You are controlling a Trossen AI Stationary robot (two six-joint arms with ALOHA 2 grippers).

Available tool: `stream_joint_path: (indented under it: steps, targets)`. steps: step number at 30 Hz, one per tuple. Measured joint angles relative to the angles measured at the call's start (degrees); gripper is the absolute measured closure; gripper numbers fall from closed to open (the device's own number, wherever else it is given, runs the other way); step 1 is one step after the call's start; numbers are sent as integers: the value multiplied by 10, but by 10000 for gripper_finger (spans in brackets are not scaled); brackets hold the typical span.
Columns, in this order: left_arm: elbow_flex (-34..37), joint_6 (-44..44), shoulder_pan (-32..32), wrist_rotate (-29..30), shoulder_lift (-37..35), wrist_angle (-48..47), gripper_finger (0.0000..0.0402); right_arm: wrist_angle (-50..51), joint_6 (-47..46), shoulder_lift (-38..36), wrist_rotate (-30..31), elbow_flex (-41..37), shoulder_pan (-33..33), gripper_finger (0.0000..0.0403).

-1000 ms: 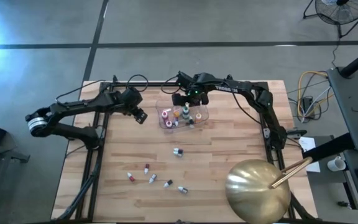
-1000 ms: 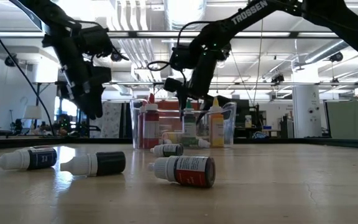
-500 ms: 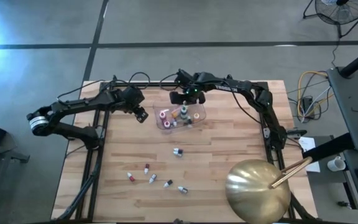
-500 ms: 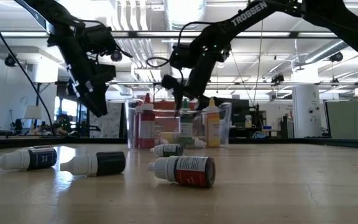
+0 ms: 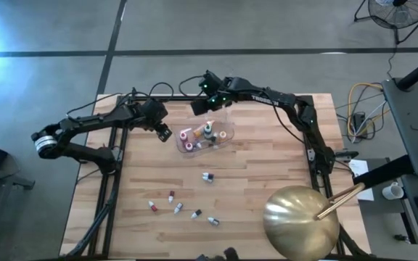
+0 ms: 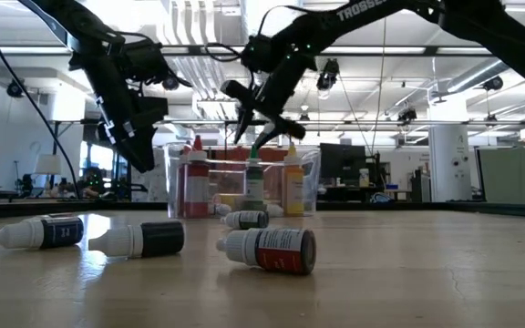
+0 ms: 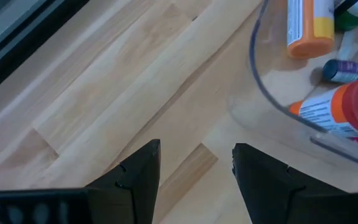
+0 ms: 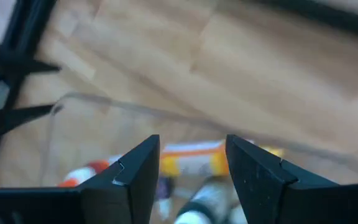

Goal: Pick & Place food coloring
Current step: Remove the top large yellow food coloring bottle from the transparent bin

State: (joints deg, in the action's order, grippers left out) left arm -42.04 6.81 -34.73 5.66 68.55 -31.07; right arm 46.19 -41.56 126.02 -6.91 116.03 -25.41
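A clear plastic tub (image 5: 203, 135) stands on the wooden table and holds several food coloring bottles, some upright (image 6: 249, 178), some lying down (image 8: 191, 149). More bottles lie on their sides nearer the near edge (image 5: 207, 177) (image 5: 178, 209) (image 6: 272, 250) (image 6: 139, 239). My right gripper (image 5: 200, 107) (image 8: 192, 140) is open and hangs over the tub's far rim. It shows just above the tub in the low view (image 6: 258, 128). My left gripper (image 5: 164, 133) (image 7: 196, 149) is open and hovers to the left of the tub wall (image 7: 272, 106), clear of it. My right gripper comes slanting down from the far side at the tub's far rim (image 8: 135, 112). Its own fingers cover that place, so I cannot tell whether one of them touches the rim.
A big gold dome (image 5: 301, 221) with a wooden stick (image 5: 339, 199) against it sits at the table's near right corner. Black frame rails (image 5: 122, 138) run along the left and right edges. Bare wood (image 5: 260, 167) lies between the tub and the dome.
The tub with its bottles has slid toward the table's left edge and turned a little. My right gripper has moved from over the tub's middle toward the far-left, rising somewhat, and has stayed open.
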Motion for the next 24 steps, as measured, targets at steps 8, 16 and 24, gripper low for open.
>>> stream_joint_path:
  steps: [8, 16, 24]
  targets:
    - [0, -12, -11, 0, 0, -3, 227, 54, 392, -1, 48, 22, -1, 227]
    - [0, -31, -11, -9, 0, -5, 227, 16, 488, -2, -32, 28, 37, 227]
    - [-2, -45, -11, -19, 0, -13, 227, 5, 657, 1, 82, 28, 104, 227]
